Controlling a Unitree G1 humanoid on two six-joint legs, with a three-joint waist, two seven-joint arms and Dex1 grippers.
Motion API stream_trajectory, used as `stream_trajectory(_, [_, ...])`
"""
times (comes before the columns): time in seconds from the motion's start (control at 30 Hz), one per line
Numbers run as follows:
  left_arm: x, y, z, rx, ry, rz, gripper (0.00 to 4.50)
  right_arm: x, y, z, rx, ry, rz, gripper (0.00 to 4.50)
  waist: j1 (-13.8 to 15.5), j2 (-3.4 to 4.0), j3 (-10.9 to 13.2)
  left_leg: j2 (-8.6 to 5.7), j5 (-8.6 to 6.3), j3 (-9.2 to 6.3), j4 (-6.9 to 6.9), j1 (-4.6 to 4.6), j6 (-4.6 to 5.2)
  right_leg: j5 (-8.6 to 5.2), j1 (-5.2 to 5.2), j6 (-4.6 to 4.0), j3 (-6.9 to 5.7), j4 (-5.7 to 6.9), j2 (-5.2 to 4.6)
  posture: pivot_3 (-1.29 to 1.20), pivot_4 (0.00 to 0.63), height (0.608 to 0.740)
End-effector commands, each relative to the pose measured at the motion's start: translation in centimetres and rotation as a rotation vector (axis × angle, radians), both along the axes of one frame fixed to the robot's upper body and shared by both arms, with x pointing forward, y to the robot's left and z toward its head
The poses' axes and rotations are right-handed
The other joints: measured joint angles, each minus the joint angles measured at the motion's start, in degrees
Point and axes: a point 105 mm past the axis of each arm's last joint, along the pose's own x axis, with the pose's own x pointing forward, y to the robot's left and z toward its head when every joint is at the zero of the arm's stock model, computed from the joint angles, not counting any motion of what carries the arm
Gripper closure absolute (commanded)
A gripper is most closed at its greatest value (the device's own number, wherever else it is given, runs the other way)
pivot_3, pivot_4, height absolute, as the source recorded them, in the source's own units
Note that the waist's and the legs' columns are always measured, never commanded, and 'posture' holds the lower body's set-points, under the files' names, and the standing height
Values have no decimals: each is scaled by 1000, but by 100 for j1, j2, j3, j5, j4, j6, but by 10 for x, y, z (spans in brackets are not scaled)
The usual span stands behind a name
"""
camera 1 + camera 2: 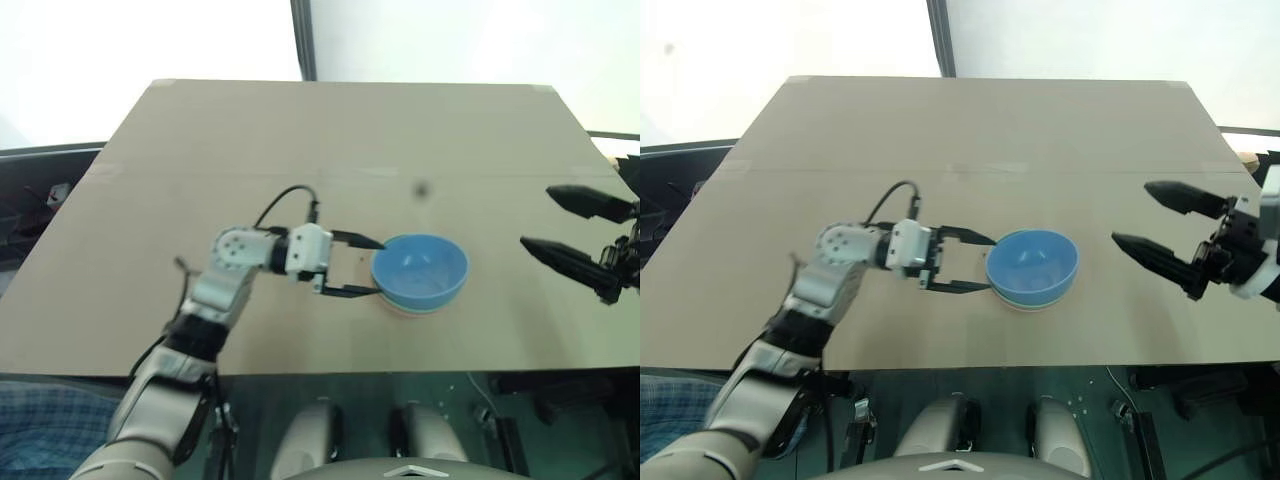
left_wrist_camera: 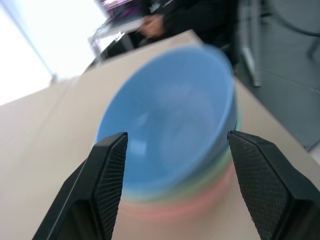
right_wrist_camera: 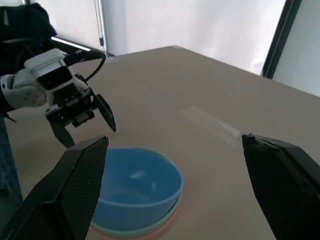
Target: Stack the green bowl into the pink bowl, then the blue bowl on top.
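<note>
With the blue bowl point(image 1: 420, 270) sitting nested over the green bowl point(image 2: 200, 182) and pink bowl point(image 2: 175, 207) on the desk point(image 1: 300, 140), the part-open left hand point(image 1: 365, 267) is flanking its rim and risking nudging the stack, while the right hand point(image 1: 1160, 225) is hanging wide, well apart.

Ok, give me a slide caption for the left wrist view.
Part-open left gripper facing the blue bowl, nested atop green bowl and pink bowl.

the table point(image 1: 300, 140) lay bare on every side of the bowl stack, so a gripper could pass there freely. the one obstacle near the middle was the stack: the blue bowl point(image 1: 420, 268) on top, the green bowl point(image 2: 200, 182) and the pink bowl point(image 2: 170, 207) under it. the left gripper point(image 1: 366, 267) stood partly spread just beside the stack. the right gripper point(image 1: 1142, 220), spread too, hung well apart from it.
</note>
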Motion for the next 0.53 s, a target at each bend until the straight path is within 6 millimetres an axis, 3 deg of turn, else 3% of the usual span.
stream_trajectory(0.03, [-13, 24, 10, -33, 96, 149, 1141, -10, -9, -3, -75, -2, -12, 0, 4, 0, 1, 0, -2, -1, 0, 1, 3, 0, 3, 0, 0, -2, -2, 0, 150, 740])
stream_trajectory(0.2, [-28, 47, 25, -110, 159, 277, 1141, -19, -24, -27, -120, 81, -22, 0, 115, 6, 4, -5, -5, -5, 2, 5, 5, 1, 16, 2, -4, -12, -21, 0, 150, 740])
stream_trajectory(0.33, [-42, 64, 25, -91, 174, 342, 1141, -24, -35, -45, -203, 122, -11, 0, 109, 19, 7, -4, -6, -1, -15, 19, 3, 0, 24, 0, -3, -25, -23, 0, 150, 740])
stream_trajectory(0.53, [-54, 70, 24, -81, 169, 368, 1141, -23, -45, -49, -238, 126, -12, 0, 107, 27, 12, -3, -5, 0, -25, 22, 1, -10, 22, -19, -2, -28, -23, 0, 150, 740])
